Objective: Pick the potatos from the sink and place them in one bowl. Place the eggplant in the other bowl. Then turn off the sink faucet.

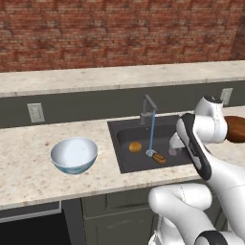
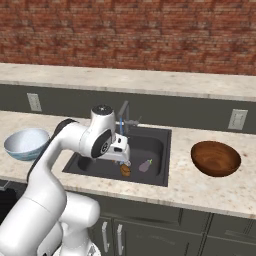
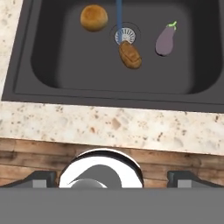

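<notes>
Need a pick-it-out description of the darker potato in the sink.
Find the dark sink set in the speckled counter. At its round drain, under the blue water stream, lies the elongated brown potato. The rounder golden potato and the grey-purple eggplant lie apart from it.

dark bowl (image 1: 235,129): cut by right edge, arm covers its left | eggplant (image 2: 145,165): tiny in right base view | sink (image 3: 48,87): cut at hand view's top, right
</notes>
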